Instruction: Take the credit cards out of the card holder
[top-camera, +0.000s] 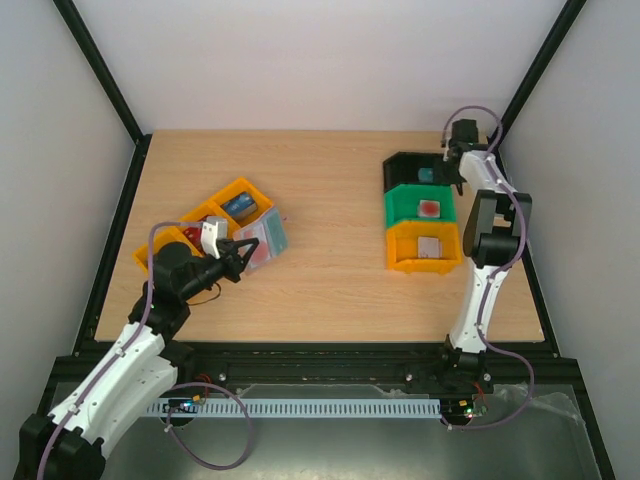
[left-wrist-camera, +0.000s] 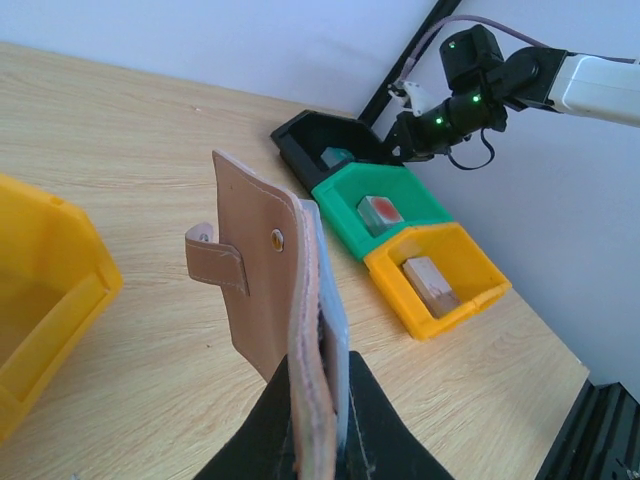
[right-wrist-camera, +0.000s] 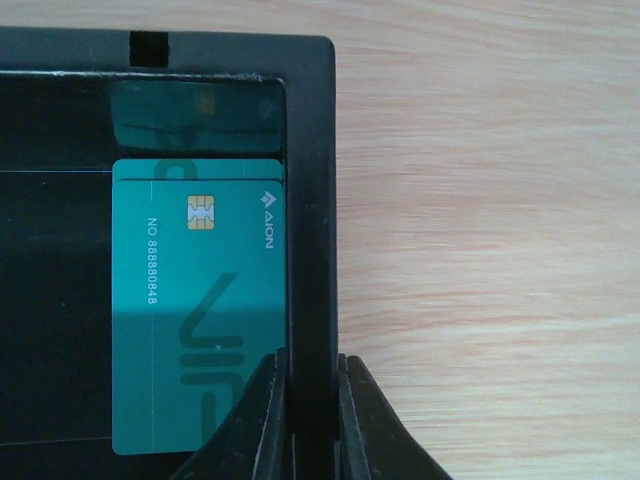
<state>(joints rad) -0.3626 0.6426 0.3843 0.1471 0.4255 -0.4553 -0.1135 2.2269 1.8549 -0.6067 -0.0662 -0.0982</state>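
Left gripper clamps holder upright by its bottom edge, above table; may slip or twist. Right gripper is pinched on black bin wall, 2 teal cards flat inside beside it; lifting now would likely drag or tip bin, spilling cards.

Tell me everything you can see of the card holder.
The card holder is a slim folding wallet, tan-pink and leather-like outside, pale blue inside. A short strap and a small round metal snap sit on its outer face. It stands roughly upright above the wooden table, pinched at its bottom edge by the left gripper; nothing else touches it.
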